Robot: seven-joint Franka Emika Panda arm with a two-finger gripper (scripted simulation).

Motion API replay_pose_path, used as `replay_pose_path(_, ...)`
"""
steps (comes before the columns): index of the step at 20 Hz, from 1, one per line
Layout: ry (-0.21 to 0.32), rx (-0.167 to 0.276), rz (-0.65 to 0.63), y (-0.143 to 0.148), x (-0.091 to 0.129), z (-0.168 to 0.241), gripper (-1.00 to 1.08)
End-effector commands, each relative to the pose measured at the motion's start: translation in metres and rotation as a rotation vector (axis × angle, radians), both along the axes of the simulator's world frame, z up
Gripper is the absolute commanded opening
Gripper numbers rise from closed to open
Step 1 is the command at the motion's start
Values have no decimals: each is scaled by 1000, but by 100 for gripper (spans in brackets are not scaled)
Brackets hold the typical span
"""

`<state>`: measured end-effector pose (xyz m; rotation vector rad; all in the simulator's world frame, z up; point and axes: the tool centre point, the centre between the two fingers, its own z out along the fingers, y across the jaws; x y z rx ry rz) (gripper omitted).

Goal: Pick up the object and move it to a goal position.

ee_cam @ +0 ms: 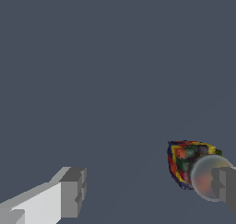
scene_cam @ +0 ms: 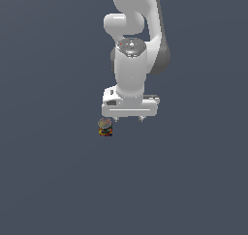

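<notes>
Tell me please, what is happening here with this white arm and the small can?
A white robot arm hangs over a plain dark surface, its gripper pointing down with the jaws open and holding nothing. The small can, with a grey top and a colourful label, stands upright on the surface. In the exterior view it sits off to the left of the gripper, not between the jaws. In the wrist view it appears close to one finger. Nothing is grasped yet.
</notes>
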<state>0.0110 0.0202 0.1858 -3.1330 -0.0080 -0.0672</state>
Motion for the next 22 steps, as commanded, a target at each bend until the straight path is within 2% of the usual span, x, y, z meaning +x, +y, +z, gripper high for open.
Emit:
replay_pose_path(1, 0, 1, -1, 1, 0, 0, 100)
replay_pose_path(8, 7, -2, 12, -19, -6, -13, 100)
replay_pose_path(22, 38, -9, 67, -104, -43, -69, 100)
